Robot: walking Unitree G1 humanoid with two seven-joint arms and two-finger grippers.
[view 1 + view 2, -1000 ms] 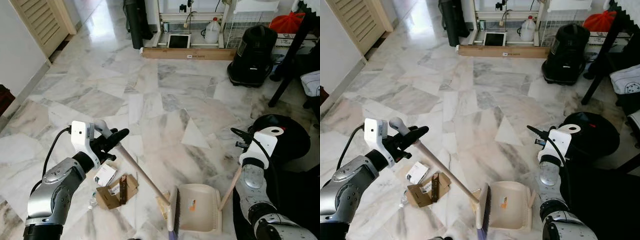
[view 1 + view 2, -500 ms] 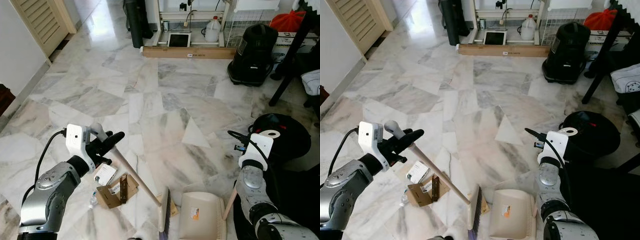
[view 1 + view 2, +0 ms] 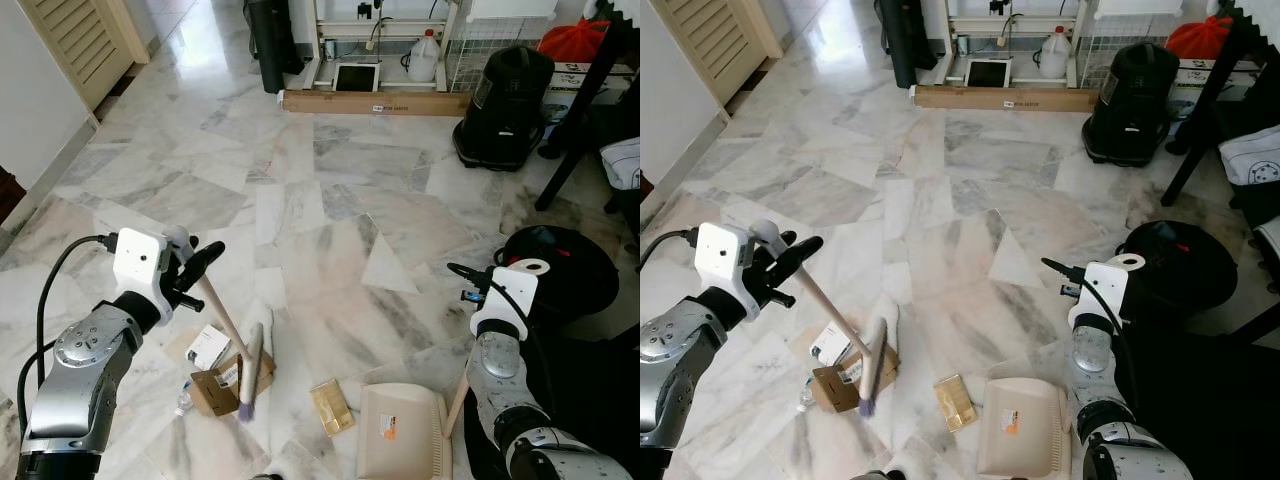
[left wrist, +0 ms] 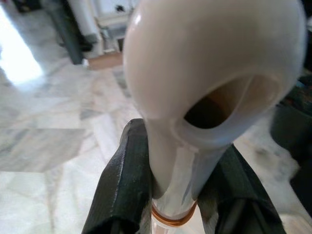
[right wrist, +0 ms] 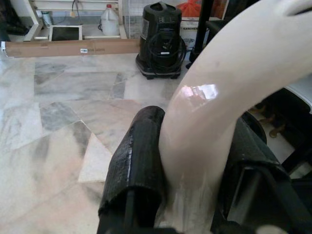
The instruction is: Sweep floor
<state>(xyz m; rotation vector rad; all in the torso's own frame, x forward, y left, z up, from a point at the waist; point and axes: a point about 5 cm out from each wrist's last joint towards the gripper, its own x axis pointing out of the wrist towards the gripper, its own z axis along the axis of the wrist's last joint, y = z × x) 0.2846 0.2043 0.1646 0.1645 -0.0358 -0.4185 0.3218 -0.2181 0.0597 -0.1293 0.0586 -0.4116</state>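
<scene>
Your left gripper (image 3: 195, 268) is clenching the broom (image 3: 226, 329) over cardboard scraps (image 3: 222, 386); your right gripper (image 5: 190, 161) is gripping the dustpan (image 3: 403, 432) handle.

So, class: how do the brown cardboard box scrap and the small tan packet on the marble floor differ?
The brown cardboard box scrap is larger, crumpled and folded open; the small tan packet is flat and rectangular. The broom head lies across the scrap, while the packet lies apart, near the cream dustpan. Both rest on the floor.
</scene>
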